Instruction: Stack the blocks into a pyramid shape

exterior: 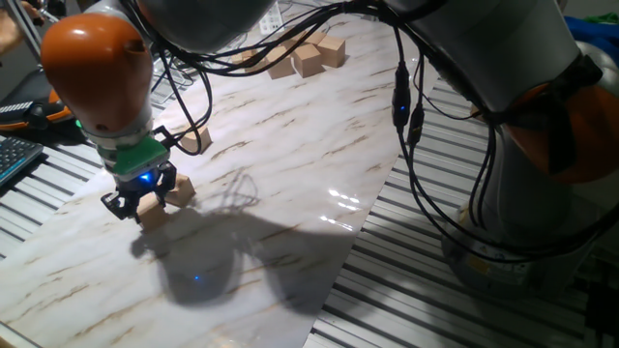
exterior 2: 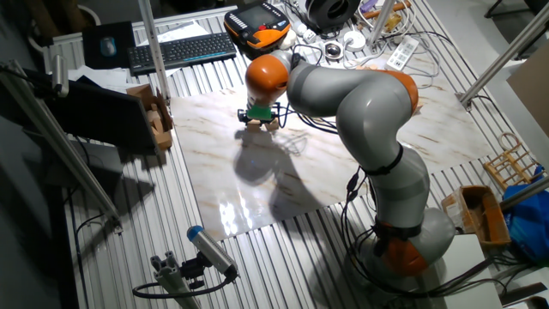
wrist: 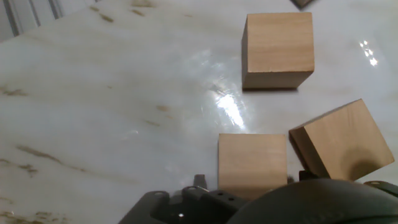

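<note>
Blocks lie scattered on the marble bench (exterior: 290, 164): one block (exterior: 155, 198) under the gripper (exterior: 141, 205), another (exterior: 196, 138) nearby, a far cluster (exterior: 311, 56) well apart. No pyramid exists yet; the fingers hold nothing.

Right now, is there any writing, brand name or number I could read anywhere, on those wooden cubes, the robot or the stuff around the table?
No text can be read in any view.
Blocks: plain wood, no marks.
Arm: a small label on the base is too blurred to read.
Keyboard: keys far too small to read.
Orange-and-black handheld device: its markings are blurred.
Power strip: too small to tell.
</note>
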You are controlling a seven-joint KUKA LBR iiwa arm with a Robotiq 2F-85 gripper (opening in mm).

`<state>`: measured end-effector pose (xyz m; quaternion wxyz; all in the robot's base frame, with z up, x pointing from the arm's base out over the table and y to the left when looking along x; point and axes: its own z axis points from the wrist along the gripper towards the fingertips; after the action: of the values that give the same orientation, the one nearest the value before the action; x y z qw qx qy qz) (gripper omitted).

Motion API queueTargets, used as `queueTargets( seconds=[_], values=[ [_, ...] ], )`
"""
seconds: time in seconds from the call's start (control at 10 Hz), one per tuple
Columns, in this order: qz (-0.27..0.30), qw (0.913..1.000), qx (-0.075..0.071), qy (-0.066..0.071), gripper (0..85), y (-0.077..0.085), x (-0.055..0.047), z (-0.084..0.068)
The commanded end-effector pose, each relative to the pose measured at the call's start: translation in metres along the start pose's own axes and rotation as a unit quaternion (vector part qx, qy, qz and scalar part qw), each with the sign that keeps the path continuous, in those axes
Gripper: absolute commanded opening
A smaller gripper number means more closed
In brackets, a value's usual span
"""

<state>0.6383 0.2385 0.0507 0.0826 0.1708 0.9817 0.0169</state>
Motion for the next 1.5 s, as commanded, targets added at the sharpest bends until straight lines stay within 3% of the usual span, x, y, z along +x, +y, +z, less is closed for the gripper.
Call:
queueTargets(
  seconds=[0.0, 0.2, 0.4, 0.6, 0.7, 1.0, 1.3, 1.4],
  values=[
    [-0.001, 1.0, 0.001, 0.001, 34.0, 0.0, 0.0, 0.0],
    [0.005, 0.9999, 0.011, 0.005, 0.0, -0.001, 0.001, -0.004],
    [0.041, 0.9988, 0.027, 0.004, 0.0, -0.001, 0.002, -0.011],
    [0.13, 0.991, 0.031, 0.002, 0.0, -0.003, 0.003, -0.016],
    [0.169, 0.9848, 0.041, 0.0, 0.0, -0.004, 0.004, -0.019],
    [0.297, 0.9532, 0.058, 0.008, 0.0, -0.007, 0.006, -0.027],
    [0.391, 0.9178, 0.071, 0.002, 0.0, -0.009, 0.006, -0.027],
    [0.42, 0.9049, 0.067, -0.001, 0.0, -0.01, 0.005, -0.028]
  ],
)
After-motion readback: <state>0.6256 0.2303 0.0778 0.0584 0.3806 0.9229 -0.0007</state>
